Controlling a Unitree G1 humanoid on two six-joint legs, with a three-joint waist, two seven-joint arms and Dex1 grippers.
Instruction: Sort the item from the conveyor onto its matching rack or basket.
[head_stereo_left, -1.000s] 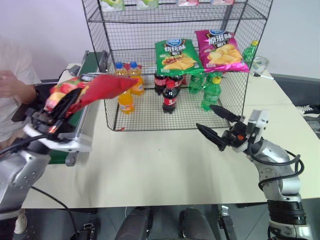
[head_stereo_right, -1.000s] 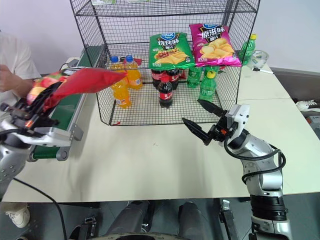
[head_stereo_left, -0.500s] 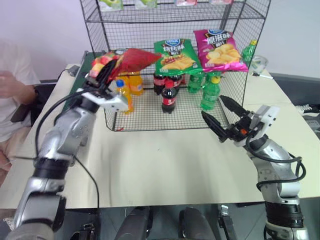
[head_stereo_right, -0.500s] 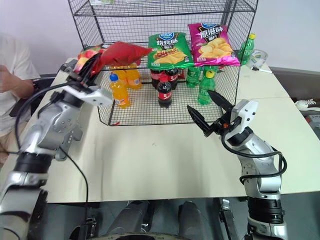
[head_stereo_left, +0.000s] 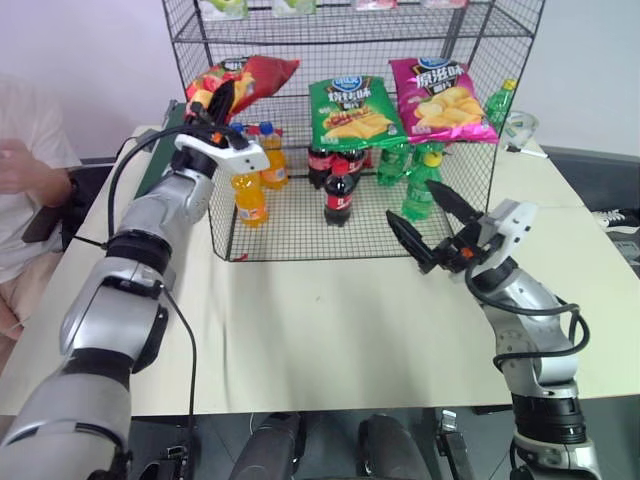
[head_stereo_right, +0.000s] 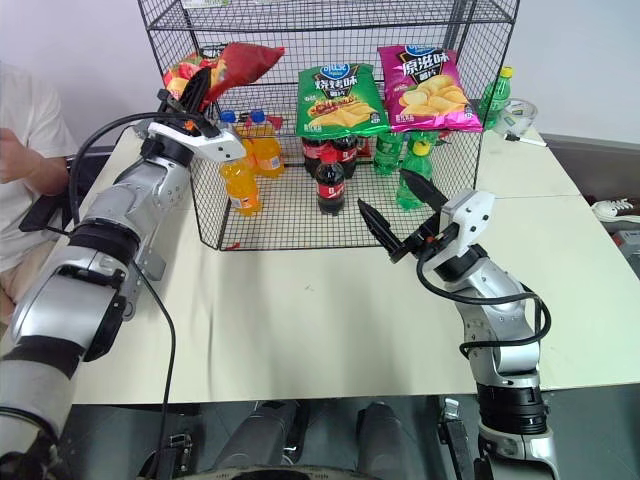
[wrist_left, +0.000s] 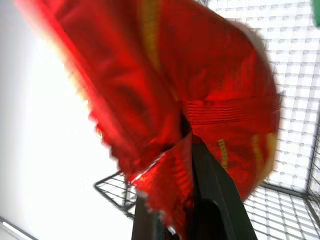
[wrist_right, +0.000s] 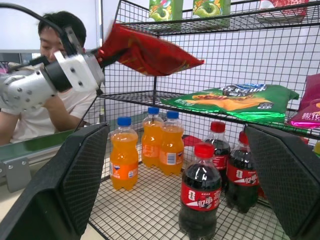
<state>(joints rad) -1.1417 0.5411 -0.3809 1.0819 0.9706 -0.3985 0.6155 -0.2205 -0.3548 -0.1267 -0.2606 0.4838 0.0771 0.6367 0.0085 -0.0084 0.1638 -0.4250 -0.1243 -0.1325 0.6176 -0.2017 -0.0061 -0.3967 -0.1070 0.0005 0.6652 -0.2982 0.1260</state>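
Left gripper (head_stereo_left: 213, 98) clenched on red chip bag (head_stereo_left: 250, 78), held at rack (head_stereo_left: 480, 175) chip shelf. Right gripper (head_stereo_left: 428, 225) spread, empty. Risk: bag catching wire, sliding off.

The left arm, silver with black joints, reaches out long toward one o'clock, forearm rising and wrist tipped upward. Its left claw (head_stereo_left: 213, 98) of two black fingers is clamped tight, with a red crinkly chip bag (head_stereo_left: 245, 80) pinched between them and jutting up and to the right. The right arm is bent at the elbow, forearm angled toward eleven o'clock and slightly raised. Its right claw (head_stereo_left: 427, 223) has its two black fingers spread wide apart, gripping nothing.
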